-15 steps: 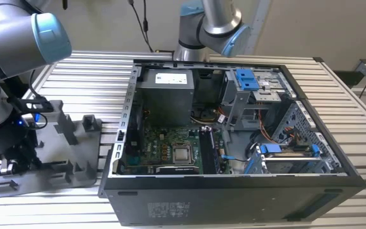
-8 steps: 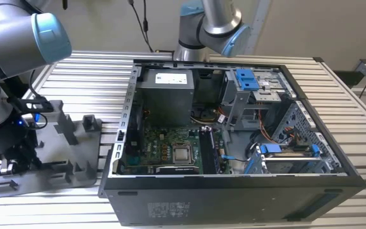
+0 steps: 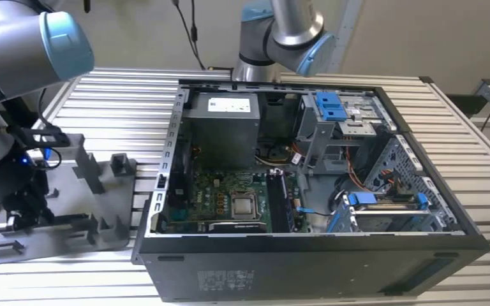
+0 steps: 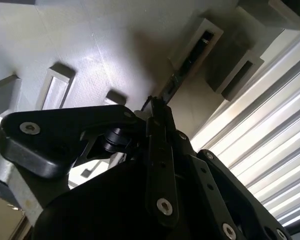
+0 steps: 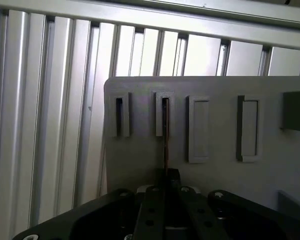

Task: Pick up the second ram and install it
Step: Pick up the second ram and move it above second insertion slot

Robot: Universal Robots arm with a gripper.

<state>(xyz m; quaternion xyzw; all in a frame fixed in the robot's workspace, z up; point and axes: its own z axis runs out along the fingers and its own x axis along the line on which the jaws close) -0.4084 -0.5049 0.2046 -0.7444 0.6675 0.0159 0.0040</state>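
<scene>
Grey tray (image 3: 115,199): on the slatted bench (image 3: 117,95), at the exterior view's left of the open computer case (image 3: 313,271).
Tool (image 5: 166,176): clenched on the second ram (image 5: 166,140) (edge-on, thin, dark) in both wrist views.
Slot: the stick stands in one near the tray's edge.
White sticker (image 3: 230,103): print too small to read.
</scene>
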